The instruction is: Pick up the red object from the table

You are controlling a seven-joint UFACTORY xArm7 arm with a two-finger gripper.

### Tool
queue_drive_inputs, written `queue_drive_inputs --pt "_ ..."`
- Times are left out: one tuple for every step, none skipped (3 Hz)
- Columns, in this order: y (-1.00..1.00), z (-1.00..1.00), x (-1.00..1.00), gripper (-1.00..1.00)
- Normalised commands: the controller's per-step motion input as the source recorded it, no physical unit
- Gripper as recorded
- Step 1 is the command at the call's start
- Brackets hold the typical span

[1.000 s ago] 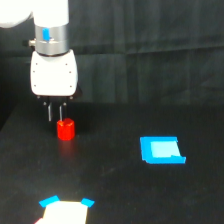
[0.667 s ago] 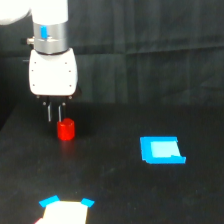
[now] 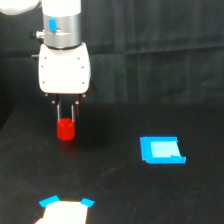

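Note:
The red object [image 3: 65,130], a small stubby red-orange cylinder, stands on the black table [image 3: 115,190] at the exterior view's left. My gripper [image 3: 66,120] hangs from the white gripper body [image 3: 64,68] straight above it. Its two thin dark fingers [image 3: 59,112] point down, stand apart, and reach the top of the cylinder on either side. The cylinder's base rests on the table. Whether the fingers touch it cannot be told.
A flat cyan-blue square [image 3: 161,150] lies on the table at the exterior view's right. A white piece with cyan corners [image 3: 65,210] sits at the bottom edge. A black pleated curtain [image 3: 160,45] hangs behind the table.
The gripper has moved toward the exterior view's right, from beside the red object to directly over it. The red object has stayed in place.

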Motion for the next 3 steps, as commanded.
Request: queue_drive_inputs --pt "-1.0 1.0 -0.76 -1.0" --pt "0.08 0.58 0.36 1.0" --pt "1.0 -0.16 -0.18 1.0"
